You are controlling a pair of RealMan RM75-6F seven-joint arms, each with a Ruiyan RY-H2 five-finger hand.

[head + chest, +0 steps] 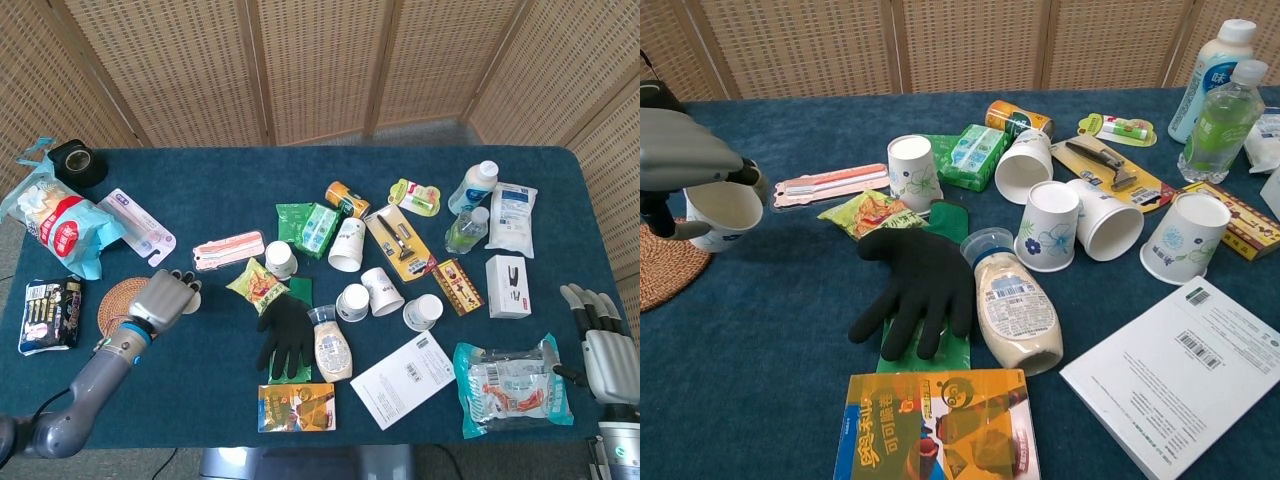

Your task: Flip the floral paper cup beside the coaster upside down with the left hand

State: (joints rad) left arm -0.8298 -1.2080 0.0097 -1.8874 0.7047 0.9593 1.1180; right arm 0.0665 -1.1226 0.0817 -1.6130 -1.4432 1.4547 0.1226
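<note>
The floral paper cup [725, 212] is a white cup with small blue flowers. My left hand [685, 150] grips it from above and holds it off the table, tipped so its open mouth faces the chest camera. It hangs just right of the round woven coaster [665, 270]. From the head view my left hand [165, 297] covers most of the cup, and only a white edge [191, 301] shows beside the coaster [118, 305]. My right hand [605, 350] stays by the table's right front corner, fingers apart, holding nothing.
A black glove [915, 285] and a mayonnaise bottle [1015, 310] lie mid-table. Several other paper cups [1050, 225] stand or lie behind them. A toothbrush pack [830, 183] and a snack packet [868, 212] lie right of the held cup. A dark battery pack [47, 315] is left of the coaster.
</note>
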